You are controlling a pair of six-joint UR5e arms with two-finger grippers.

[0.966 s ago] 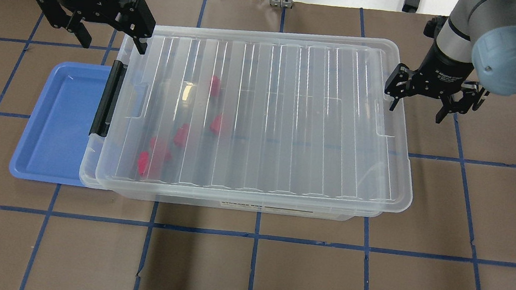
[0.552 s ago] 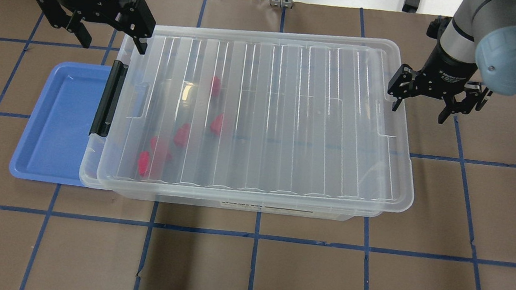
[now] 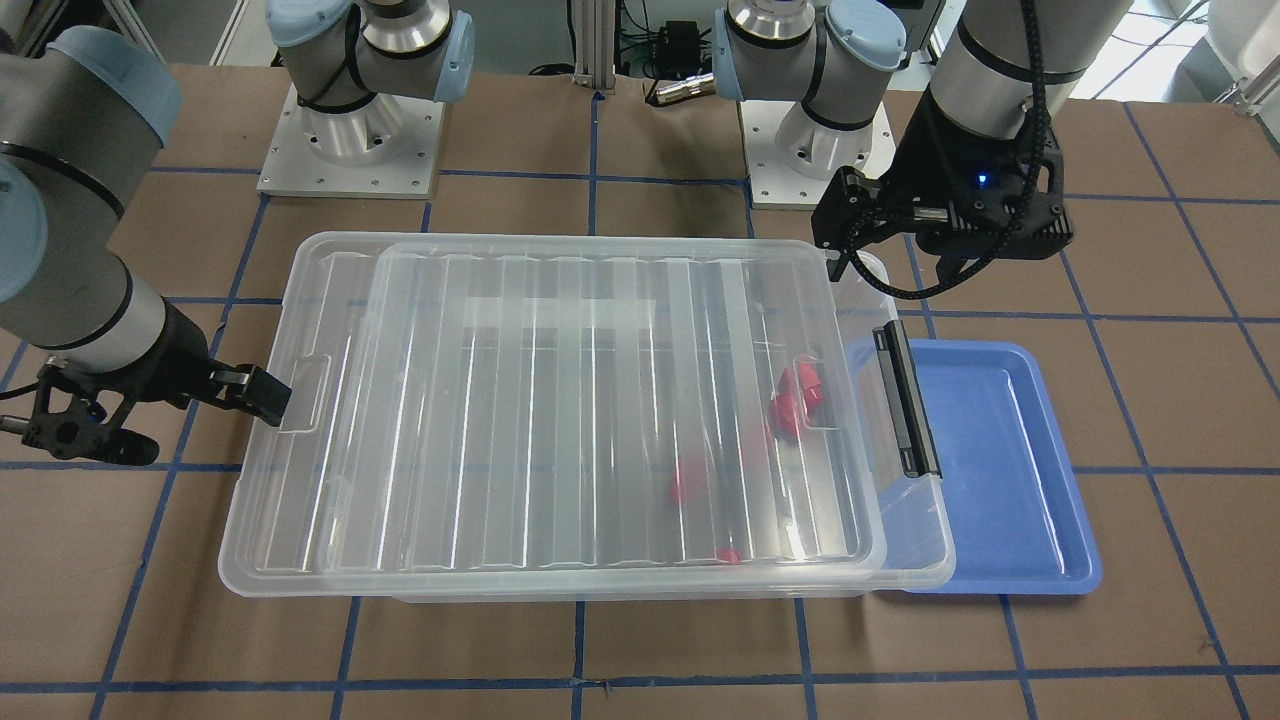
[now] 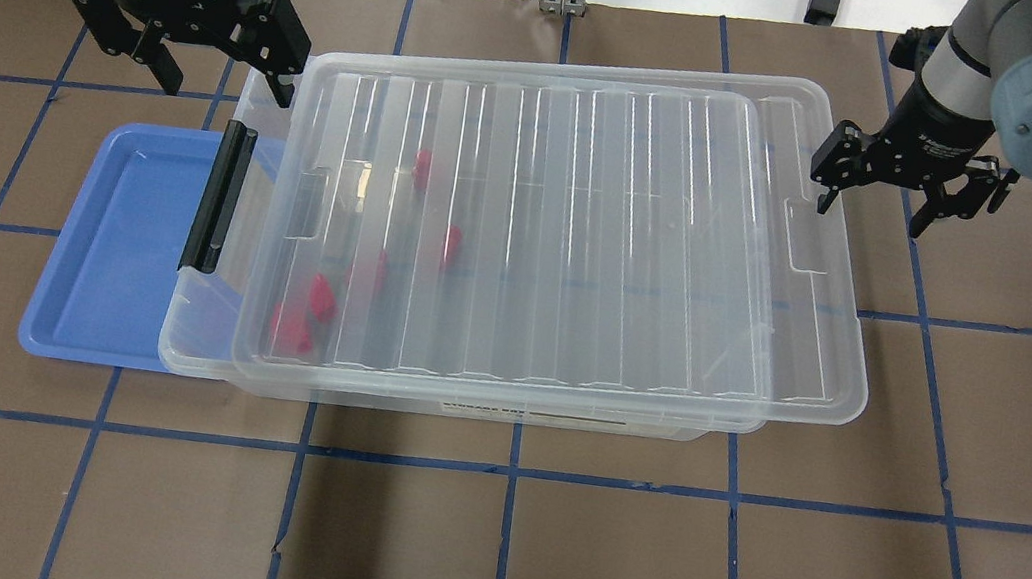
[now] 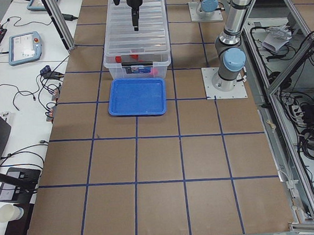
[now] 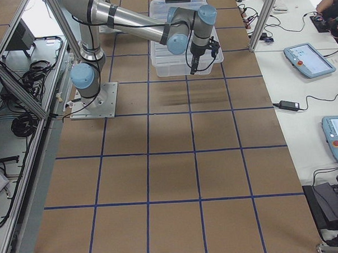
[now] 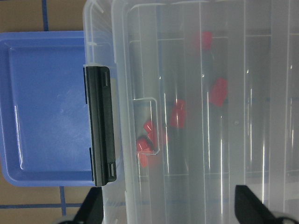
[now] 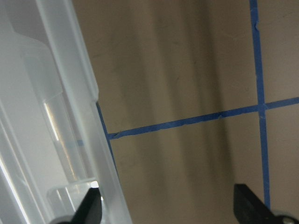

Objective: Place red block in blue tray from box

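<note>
Red block [image 4: 449, 245] lies inside the box [image 4: 184, 336], one of several that show only as smeared red patches through the ribbed lid [image 4: 584, 238], so their shapes and number are hard to make out. The right gripper [image 4: 870, 216] is spread wide, one finger at the lid's right edge; whether it touches is unclear. The left gripper [image 4: 226, 87], also wide, hangs over the box's far left corner. The box's left end hides one edge of the blue tray [image 4: 118, 244].
</note>
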